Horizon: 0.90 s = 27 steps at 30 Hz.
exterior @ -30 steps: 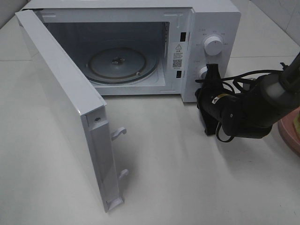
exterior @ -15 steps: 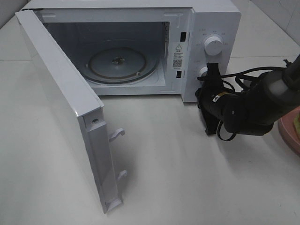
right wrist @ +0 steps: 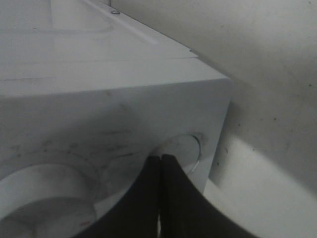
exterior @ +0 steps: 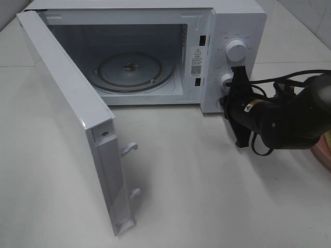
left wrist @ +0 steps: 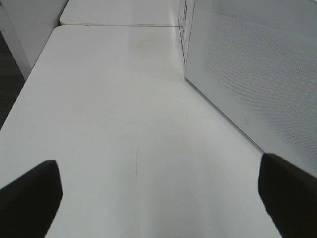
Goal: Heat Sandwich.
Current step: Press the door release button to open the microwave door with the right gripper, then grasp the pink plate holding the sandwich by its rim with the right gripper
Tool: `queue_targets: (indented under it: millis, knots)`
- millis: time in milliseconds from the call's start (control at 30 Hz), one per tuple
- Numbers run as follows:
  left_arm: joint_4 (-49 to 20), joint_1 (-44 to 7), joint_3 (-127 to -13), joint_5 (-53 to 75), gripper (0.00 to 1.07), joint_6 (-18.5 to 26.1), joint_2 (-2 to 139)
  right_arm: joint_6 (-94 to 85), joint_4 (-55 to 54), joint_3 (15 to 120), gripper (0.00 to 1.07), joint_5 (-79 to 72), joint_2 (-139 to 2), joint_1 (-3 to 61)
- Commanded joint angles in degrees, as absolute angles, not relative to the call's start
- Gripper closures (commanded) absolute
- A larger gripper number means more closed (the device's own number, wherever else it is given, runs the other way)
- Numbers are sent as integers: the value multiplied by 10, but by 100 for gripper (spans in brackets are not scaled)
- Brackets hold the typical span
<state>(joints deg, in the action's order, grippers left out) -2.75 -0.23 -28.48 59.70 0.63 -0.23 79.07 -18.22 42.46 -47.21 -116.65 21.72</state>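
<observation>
Standing on the white table [exterior: 207, 181] in the high exterior view is a white microwave [exterior: 232, 20] with its door [exterior: 67, 113] swung wide open to the left, and the round glass turntable [exterior: 135, 70] lies bare inside. Two round knobs sit on the control panel, the upper knob [exterior: 237, 50] and the lower knob [exterior: 225, 80]. The right gripper [exterior: 231, 87] reaches in from the right on its black arm, trailing black cables [exterior: 279, 82], with its tip right at the lower knob. A sliver of the pink plate [exterior: 325, 152] shows at the right edge, partly behind the arm. The sandwich cannot be seen in this view or in either wrist view. The left wrist view shows the left gripper [left wrist: 158, 198] spread wide, with its two dark fingertips [left wrist: 29, 198] far apart at the picture's corners and nothing between them. It hovers over the bare table, beside a dotted white panel [left wrist: 247, 64]. The right wrist view shows the right claw's two dark fingers [right wrist: 183, 198] pressed together, with no gap and nothing pinched. Their joined tip meets the rim of the lower knob, near a corner of the microwave's front. Whether it truly touches the knob I cannot tell.
</observation>
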Motion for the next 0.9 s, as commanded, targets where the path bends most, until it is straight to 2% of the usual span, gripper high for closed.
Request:
queue_targets:
  millis: [33, 467, 900]
  knots:
    - [-32, -2, -284, 593, 5, 7, -19, 774, -171, 410, 107, -468, -1139, 213]
    - [-32, -2, -284, 593, 5, 7, -19, 611, -172, 359, 105, -303, -1038, 213]
    - [-32, -2, -284, 593, 5, 7, -19, 214, -171, 360, 101, -76, -943, 213]
